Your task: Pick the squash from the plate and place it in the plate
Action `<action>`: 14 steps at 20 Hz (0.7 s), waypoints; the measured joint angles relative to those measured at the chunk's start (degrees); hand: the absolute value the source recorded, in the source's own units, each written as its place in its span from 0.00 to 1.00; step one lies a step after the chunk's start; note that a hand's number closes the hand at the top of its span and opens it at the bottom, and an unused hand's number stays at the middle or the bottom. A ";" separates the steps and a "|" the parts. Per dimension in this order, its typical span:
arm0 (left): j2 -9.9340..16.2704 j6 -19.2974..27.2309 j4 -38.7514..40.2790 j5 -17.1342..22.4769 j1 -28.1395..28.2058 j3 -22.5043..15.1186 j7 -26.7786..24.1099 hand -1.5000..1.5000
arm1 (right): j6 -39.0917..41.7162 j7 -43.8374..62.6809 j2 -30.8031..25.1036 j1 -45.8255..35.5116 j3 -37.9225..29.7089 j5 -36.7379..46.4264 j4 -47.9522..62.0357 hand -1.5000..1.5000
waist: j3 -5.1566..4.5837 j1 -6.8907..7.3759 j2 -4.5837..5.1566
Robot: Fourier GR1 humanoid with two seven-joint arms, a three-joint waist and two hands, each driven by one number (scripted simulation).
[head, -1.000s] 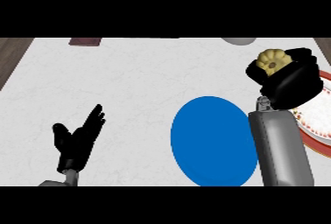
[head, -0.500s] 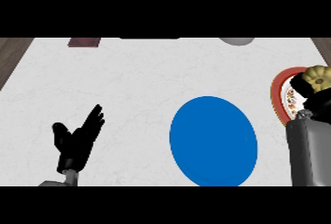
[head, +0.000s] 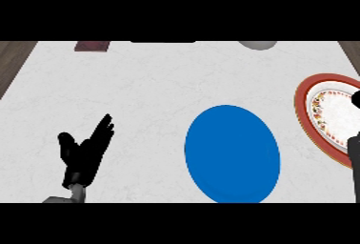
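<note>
head view: the left hand (head: 83, 155) rests low at the left over the white counter (head: 147, 90), fingers straight and pointing up and to the right, thumb out to the side, holding nothing. a blue plate (head: 232, 153) lies on the counter right of centre, bare on top. further right, cut by the edge of the view, lies a white plate (head: 325, 114) with a red rim and a flowered band; the two plates sit near each other but apart. the squash does not show on either plate or anywhere on the counter, so where it is cannot be told. of the right arm only dark slivers show at the right edge, one (head: 356, 98) over the white plate and a grey-and-black bit lower down; whether that hand is open or closed, or has hold of anything, cannot be told. at the far edge of the counter sit a dark red thing (head: 93, 45) and a grey round thing (head: 257, 45).
</note>
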 measured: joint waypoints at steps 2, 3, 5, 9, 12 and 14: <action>0.05 -0.26 -0.05 -0.10 0.11 0.11 -0.60 0.50 | 1.98 0.20 -1.59 -0.60 -1.32 -3.69 3.81 0.00 | 0.02 0.17 0.05; -0.17 -0.02 -0.27 -0.23 -0.25 -0.11 0.03 0.50 | 3.56 -0.12 -2.34 -0.89 -1.61 -5.38 5.81 0.00 | 0.03 0.22 0.10; -0.41 -0.06 0.07 -0.53 -0.24 -0.16 -0.68 0.50 | 6.45 -2.63 -3.63 -1.41 -2.07 -10.13 9.14 0.00 | 0.07 0.30 0.14; -0.78 0.10 0.18 -1.11 -0.51 -0.32 -0.67 0.50 | 8.93 -12.37 -5.34 -2.79 -3.95 -20.06 15.16 0.00 | 0.14 0.63 0.26; -0.29 -0.42 0.13 -0.72 -0.55 0.28 -0.11 0.50 | 9.29 -22.70 -5.92 -2.20 -6.34 -27.88 16.32 0.00 | 0.21 0.57 0.31; -0.21 -0.99 0.33 -0.33 -0.35 0.68 -0.70 0.50 | 8.72 -29.55 -5.50 -1.87 -7.97 -32.52 15.65 0.00 | 0.22 0.46 0.28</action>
